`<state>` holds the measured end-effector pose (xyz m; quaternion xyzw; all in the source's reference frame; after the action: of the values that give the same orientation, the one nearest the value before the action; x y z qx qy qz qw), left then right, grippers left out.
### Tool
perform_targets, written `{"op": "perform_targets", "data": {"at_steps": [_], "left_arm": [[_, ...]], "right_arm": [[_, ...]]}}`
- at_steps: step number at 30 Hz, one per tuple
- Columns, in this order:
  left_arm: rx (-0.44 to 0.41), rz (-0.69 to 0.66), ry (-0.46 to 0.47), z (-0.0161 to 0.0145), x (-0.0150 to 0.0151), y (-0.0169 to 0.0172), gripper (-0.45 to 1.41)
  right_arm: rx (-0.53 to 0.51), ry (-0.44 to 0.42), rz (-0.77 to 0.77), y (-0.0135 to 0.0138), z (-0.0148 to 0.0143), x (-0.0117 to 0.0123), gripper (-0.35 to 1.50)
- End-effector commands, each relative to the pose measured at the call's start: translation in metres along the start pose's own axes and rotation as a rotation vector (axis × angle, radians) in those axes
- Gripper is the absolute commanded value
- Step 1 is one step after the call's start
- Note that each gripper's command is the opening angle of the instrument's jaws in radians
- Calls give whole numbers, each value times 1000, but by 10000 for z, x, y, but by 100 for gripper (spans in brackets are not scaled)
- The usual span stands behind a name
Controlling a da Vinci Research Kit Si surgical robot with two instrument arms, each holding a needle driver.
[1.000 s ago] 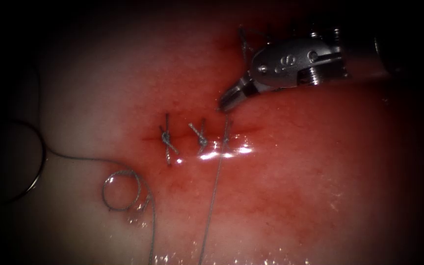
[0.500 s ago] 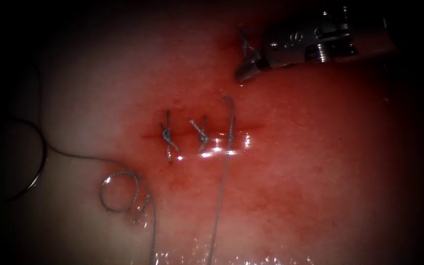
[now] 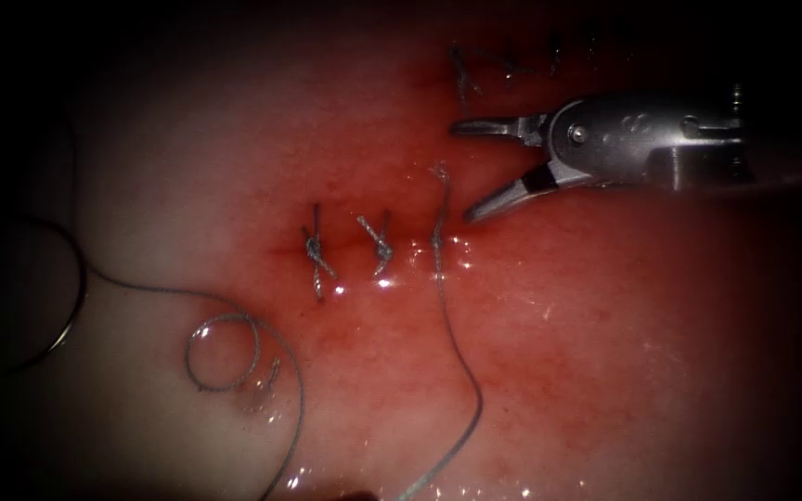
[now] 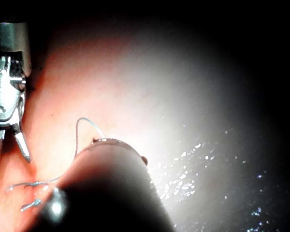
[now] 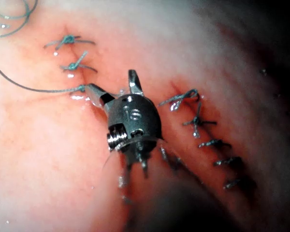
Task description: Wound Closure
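My right tool (image 3: 464, 172) comes in from the upper right with its jaws wide open and nothing between them, just right of the third stitch's short upright thread end (image 3: 439, 186). That stitch's knot (image 3: 437, 243) sits on the cut, and its long tail (image 3: 471, 380) curves slackly toward the near edge. The right wrist view has the open jaws (image 5: 113, 86) beside this thread (image 5: 48, 90). The curved needle (image 3: 74, 311) lies free on the tissue (image 3: 605, 325) far left of the cut. The left wrist view has the right tool (image 4: 9, 157) and a thread arc (image 4: 79, 123). I cannot tell what my left tool holds.
Two tied stitches (image 3: 314, 250) (image 3: 381, 249) close the cut to the left of the third. A thread coil (image 3: 225, 351) lies on the pale tissue at lower left. Another row of stitches (image 3: 461, 79) runs above the right tool. Wet red fluid glints around the cut.
My right tool let go of the short thread end, lifted away to the upper right, then came back down with its jaws opened wide. The long tail went from taut to slack.
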<state>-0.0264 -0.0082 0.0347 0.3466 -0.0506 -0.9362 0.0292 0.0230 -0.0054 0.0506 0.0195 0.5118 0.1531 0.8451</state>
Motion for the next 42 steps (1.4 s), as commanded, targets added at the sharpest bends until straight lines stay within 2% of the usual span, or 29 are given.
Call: {"op": "perform_targets", "data": {"at_steps": [1,7,9,10,12,13,21,27,31,34,39,42], "left_arm": [[19,0,5,3,0,-11,-45],[45,18,32,-14,-3,-65,-45],[42,22,33,-15,-3,-79,-45],[39,23,33,-15,-3,-85,-45],[35,25,33,-13,-5,-96,-45],[35,28,32,-12,-6,-100,-45],[-10,31,21,19,-26,-124,-45],[-19,30,9,40,-45,-139,-45],[-17,30,3,51,-60,-151,-45],[-16,35,-13,63,-75,-157,-45],[-19,23,-30,79,-89,-157,-45],[-13,-2,-45,95,-97,-153,-45]], "right_arm": [[-14,17,-40,-15,4,2,145],[6,49,-167,-41,1,12,133],[2,63,-205,-44,4,15,121],[2,82,-203,-46,4,16,89],[24,111,-201,-47,5,18,-8],[23,115,-205,-47,7,20,-35],[14,193,-194,-50,31,30,-35],[97,268,-215,-56,46,34,-35],[151,319,-230,-58,44,35,-35],[156,381,-220,-59,36,32,-35],[165,409,-191,-59,30,29,-35],[164,456,-144,-61,27,30,-35]]}}
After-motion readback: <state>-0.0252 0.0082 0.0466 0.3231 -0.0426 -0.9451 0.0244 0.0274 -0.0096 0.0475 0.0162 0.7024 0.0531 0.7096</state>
